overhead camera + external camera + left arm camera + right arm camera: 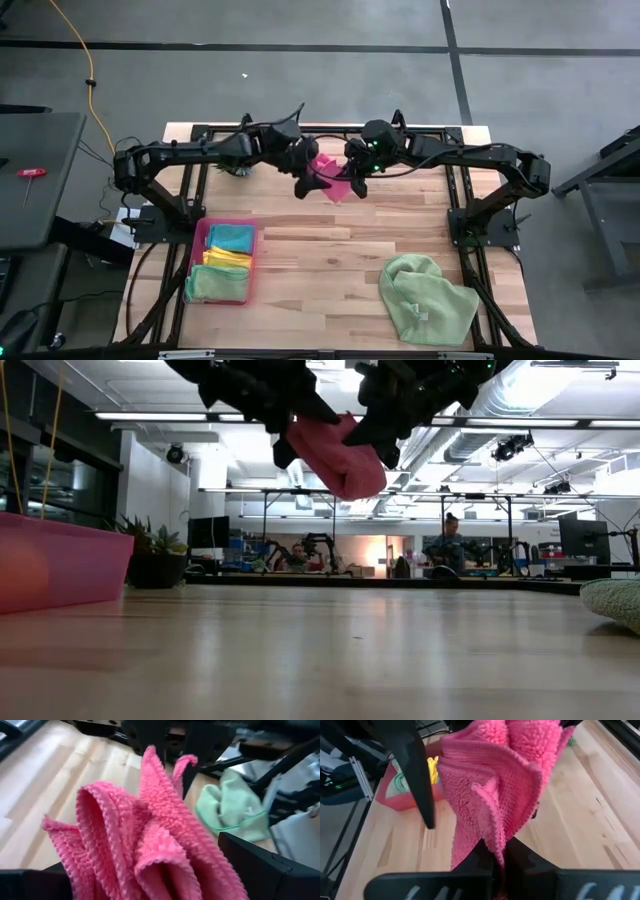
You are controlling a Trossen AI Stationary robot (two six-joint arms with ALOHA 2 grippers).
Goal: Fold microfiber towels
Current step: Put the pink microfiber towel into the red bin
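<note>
Held in mid-air over the far middle of the table (330,255), well clear of the wood: the pink towel (333,180), bunched into loose hanging folds. Right gripper (354,186) pinched together on one edge of it, cloth drooping to both sides of the dark fingers in the right wrist view. Left gripper (306,183) spread wide just beside the same bundle, folds lying between its fingers (260,865) but not squeezed. Clearly soft, light and floppy, with a fuzzy pile unlikely to slip from the pads yet offering no stiffness, so likely to sag from any single hold. Best taken at a corner or along the hemmed edge, two corners apart to pull it flat. Elsewhere: a pale green towel (428,298) crumpled at the near right, and teal (231,238), yellow (226,259) and green (214,283) ones lying in the tray (198,240) at the left.
</note>
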